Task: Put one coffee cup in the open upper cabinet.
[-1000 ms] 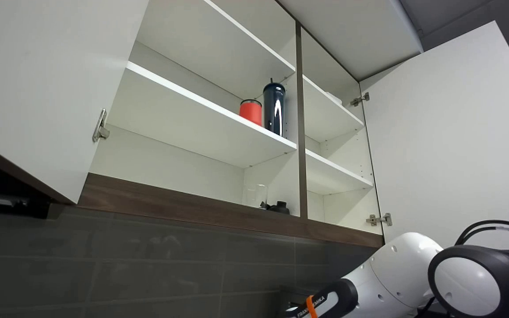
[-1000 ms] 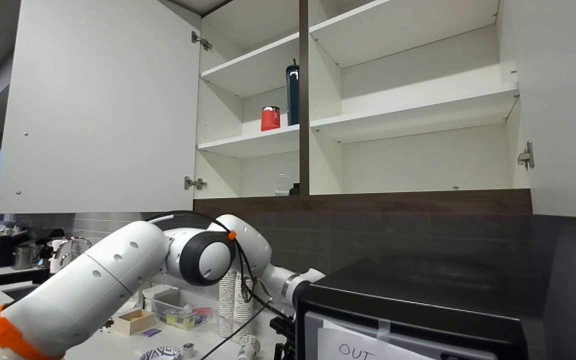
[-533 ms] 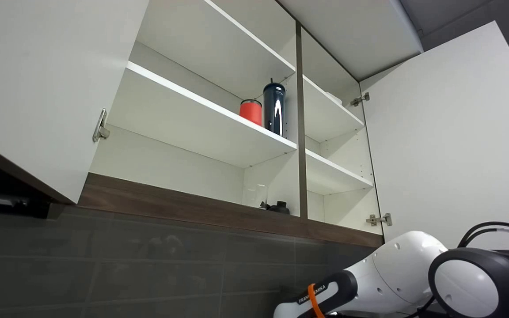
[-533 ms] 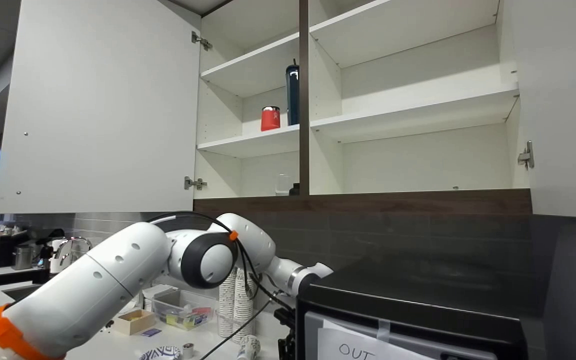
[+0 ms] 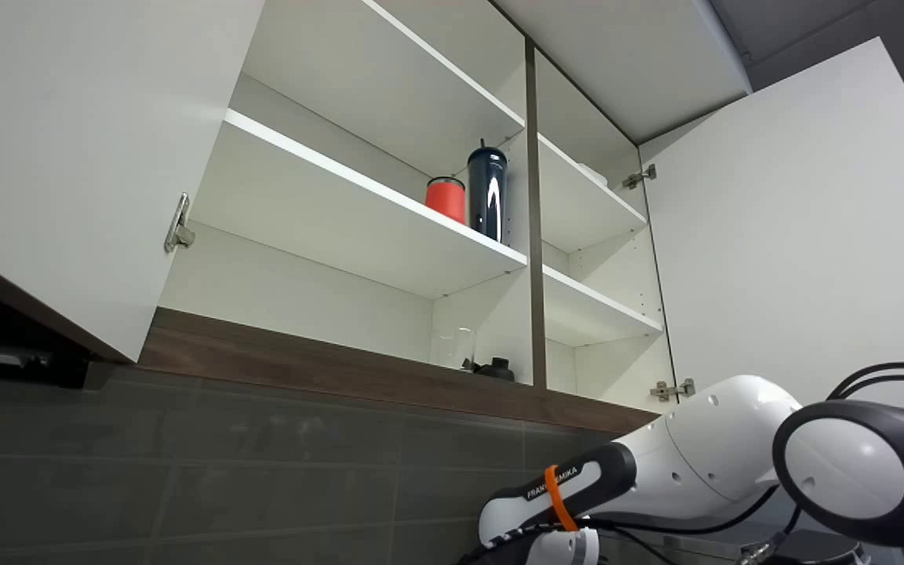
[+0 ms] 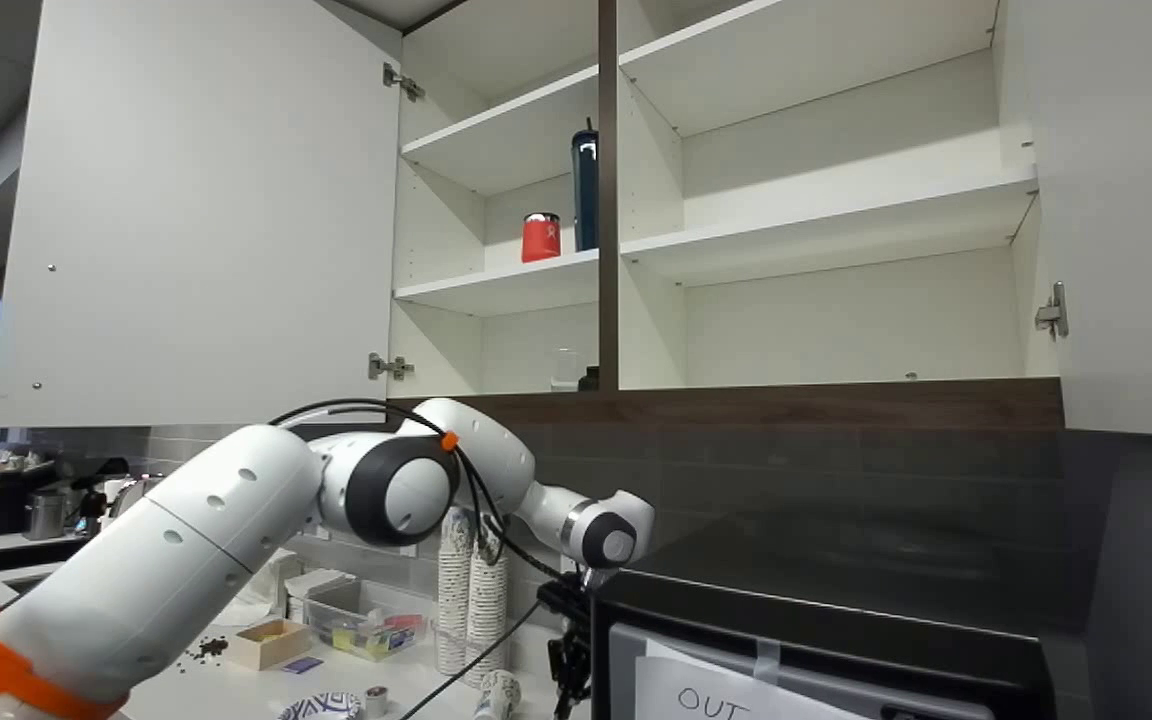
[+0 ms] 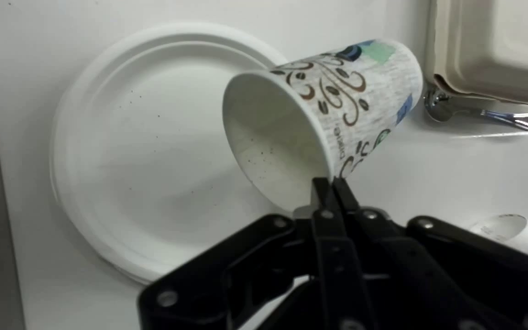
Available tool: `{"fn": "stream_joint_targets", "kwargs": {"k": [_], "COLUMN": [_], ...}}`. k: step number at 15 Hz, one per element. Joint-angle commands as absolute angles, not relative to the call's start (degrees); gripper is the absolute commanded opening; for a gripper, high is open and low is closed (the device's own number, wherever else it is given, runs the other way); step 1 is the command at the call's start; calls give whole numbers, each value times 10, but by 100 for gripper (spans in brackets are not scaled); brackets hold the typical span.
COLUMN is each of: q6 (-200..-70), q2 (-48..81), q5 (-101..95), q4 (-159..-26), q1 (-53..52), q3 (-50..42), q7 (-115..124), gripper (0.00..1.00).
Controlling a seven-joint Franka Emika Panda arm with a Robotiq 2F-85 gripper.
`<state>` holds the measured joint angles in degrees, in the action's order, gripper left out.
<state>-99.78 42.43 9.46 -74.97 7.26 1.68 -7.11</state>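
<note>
Pinching coffee cup [image 7: 360, 94] by rim in nearly closed gripper [image 7: 332, 184]. Tilted over, ahead of it, presumably from holding one edge only.

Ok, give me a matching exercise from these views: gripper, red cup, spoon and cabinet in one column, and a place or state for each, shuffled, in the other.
Things
1 gripper
2 red cup
3 spoon
4 cabinet

Places or states
A beside the dark bottle
B doors standing open
C closed on the rim of a paper cup
D beside the beige container

Pairs: 1-C; 2-A; 3-D; 4-B
</note>
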Motion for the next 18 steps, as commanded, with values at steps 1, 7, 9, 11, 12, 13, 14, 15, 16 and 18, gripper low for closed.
{"fn": "stream_joint_targets", "kwargs": {"k": [1, 7, 9, 11, 12, 13, 14, 15, 16, 18], "q6": [-1078, -1115, -1129, -1136, -1144, -1152, -1168, -1187, -1206, -1229], "q2": [300, 157, 111, 69, 49, 28, 1, -27, -55, -107], "q5": [74, 63, 70, 71, 69, 68, 64, 64, 57, 52], "q4": [-881, -1027, -1082, -1136, -1160, -1184, -1212, -1237, -1261, -1294], "q1": [43, 8, 5, 5, 6, 6, 5, 2, -1, -8], "q3": [12, 2, -1, -3, -4, -3, -1, 3, 7, 16], "q7": [-68, 35, 82, 119, 127, 129, 126, 128, 127, 129], "gripper": [1, 1, 1, 1, 1, 1, 1, 1, 1, 1]}}
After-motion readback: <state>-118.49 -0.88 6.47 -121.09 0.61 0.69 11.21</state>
